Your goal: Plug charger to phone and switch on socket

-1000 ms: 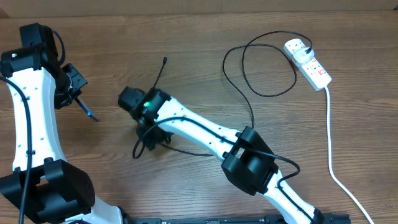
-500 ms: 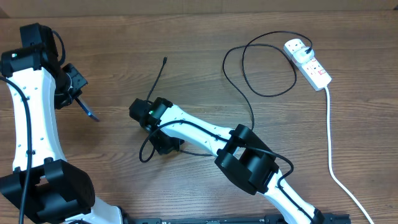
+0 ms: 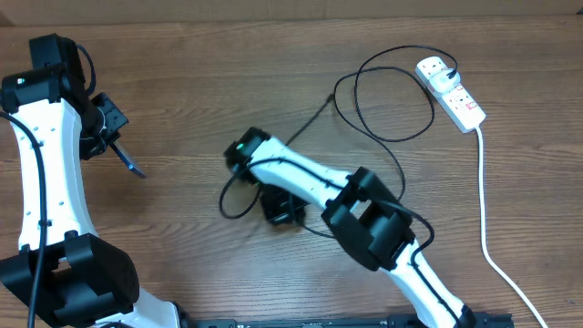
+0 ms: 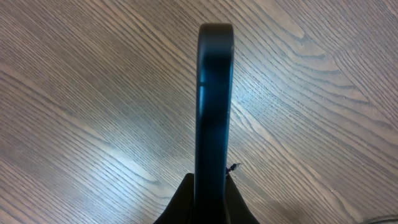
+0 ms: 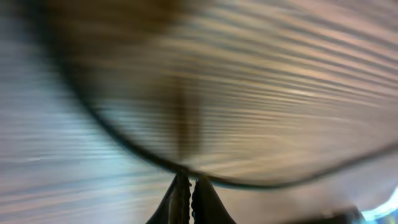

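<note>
Right jaws clenched on the charger (image 5: 249, 184): the thin black cable is pinched just above the tips, somewhere along its length. The right wrist view is smeared and the connector tip cannot be found. The grip there is judged a means of hauling slack toward the phone, not yet a plugging hold.

Left jaws clamped on the phone (image 4: 214, 106), which is held edge-on above the tabletop (image 3: 182, 73) at far left, its free end pointing away from the jaws. This is probably to offer the port, though no port can be made out.

The socket (image 3: 453, 93) lies at far right, well apart from the phone. The white plug appears already seated in it. The switches are too small to read.
</note>
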You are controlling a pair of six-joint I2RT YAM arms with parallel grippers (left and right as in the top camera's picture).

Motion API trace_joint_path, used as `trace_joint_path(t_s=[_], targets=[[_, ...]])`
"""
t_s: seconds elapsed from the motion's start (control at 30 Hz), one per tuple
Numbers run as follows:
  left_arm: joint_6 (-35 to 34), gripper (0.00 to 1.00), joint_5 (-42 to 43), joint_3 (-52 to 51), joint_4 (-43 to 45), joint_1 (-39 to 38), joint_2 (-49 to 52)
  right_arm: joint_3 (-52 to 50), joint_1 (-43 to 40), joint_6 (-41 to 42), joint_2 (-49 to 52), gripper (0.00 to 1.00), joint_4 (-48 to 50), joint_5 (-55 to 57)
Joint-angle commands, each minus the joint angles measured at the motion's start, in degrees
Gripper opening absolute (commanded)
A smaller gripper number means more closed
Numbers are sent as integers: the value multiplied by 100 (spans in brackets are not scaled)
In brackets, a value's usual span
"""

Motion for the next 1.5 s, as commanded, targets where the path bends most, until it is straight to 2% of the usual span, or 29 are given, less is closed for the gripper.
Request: trace_joint_path(t_s=[0.0,0.23,0.37,0.47,0.53,0.57,0.63,0.7,0.73,0.8,0.9,0.97,1.17,1.3,1.47], targets=[[-39,4,13,83,-9,-7,-52,-118,-273,422,20,4,-190,496],[-39,4,13,83,17,-7,-52,-1209,-892,581,-225,4,-131,866],[-42,4,15,83,94,-7,-52,-1705,-1067,767,-828,4,90,1036],[-42,4,212,83,203,-7,-52,-1635,-1080,769,-1615,5,199,1010],[-42,4,352,83,247,-9,-52,-1523,-1108,625,-2028,15,378,813],[-44,4,407,83,267,-9,-52,-1438,-1141,553,-2234,23,529,682],[-44,4,485,83,289,-9,-52,-1257,-1226,555,-2520,53,892,474],[-42,4,490,83,284,-11,-52,-1069,-1331,551,-2656,70,1296,269],[-42,4,490,83,275,-11,-52,-957,-1392,529,-2664,75,1510,136],[-39,4,498,83,254,-11,-52,-850,-1539,531,-2662,74,2092,-216],[-39,4,555,83,232,-11,-52,-857,-1725,756,-2566,68,3121,-662],[-37,4,627,83,223,-13,-52,-857,-1729,918,-2457,67,3410,-629],[-37,4,903,83,243,-13,-52,-857,-1523,1547,-1792,64,3628,-295],[-37,4,1095,83,238,-13,-52,-857,-1381,1672,-1342,59,3711,-264],[-17,4,1097,83,240,-13,-52,-855,-1141,1805,-1034,59,3735,-63]])
